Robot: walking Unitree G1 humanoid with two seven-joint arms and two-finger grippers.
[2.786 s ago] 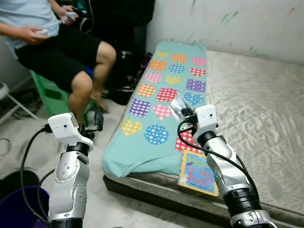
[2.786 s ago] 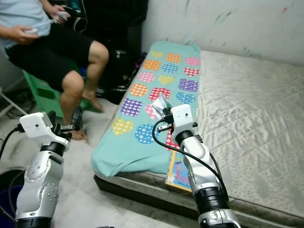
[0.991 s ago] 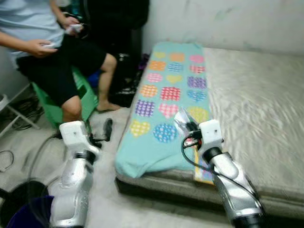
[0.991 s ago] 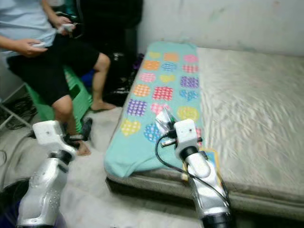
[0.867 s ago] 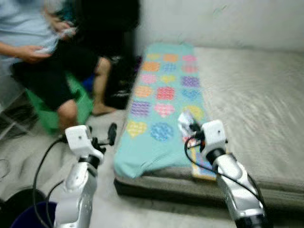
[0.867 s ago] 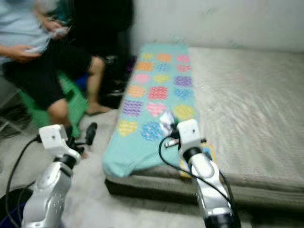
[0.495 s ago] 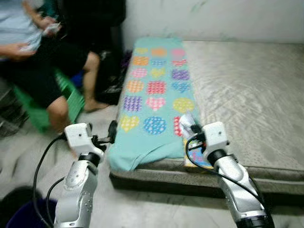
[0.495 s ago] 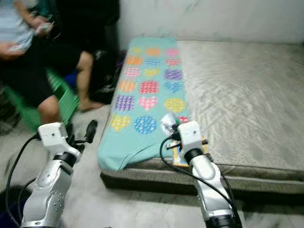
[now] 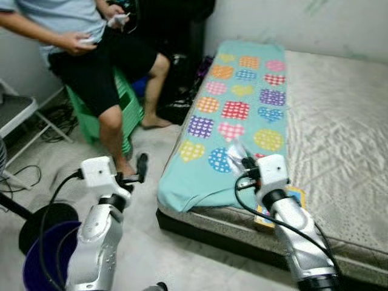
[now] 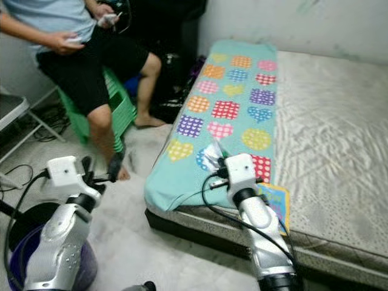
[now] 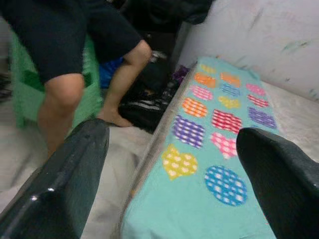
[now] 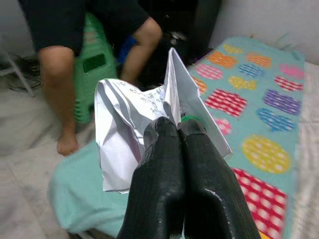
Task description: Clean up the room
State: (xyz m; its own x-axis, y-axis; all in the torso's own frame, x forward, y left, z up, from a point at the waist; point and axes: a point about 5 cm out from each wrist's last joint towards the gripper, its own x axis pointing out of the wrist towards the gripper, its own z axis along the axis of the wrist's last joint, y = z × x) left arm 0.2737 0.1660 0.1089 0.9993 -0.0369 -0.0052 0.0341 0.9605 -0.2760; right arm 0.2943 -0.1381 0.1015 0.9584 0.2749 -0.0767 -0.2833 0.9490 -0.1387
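Now the right claw point(image 12: 172, 130) is clenched on crumpled paper point(image 12: 130, 135) above the bed's teal blanket point(image 9: 236, 121), while the left claw point(image 11: 164, 174) hangs released.

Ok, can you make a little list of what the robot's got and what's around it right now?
right end effector: shut on paper, held over the blanket's near end
left end effector: open, holding nothing, over the floor beside the bed
blanket: teal with colourful hearts and circles, lying on the mattress
book: on the mattress edge by the blanket
person: sitting on a green stool
bucket: purple, on the floor under the left arm
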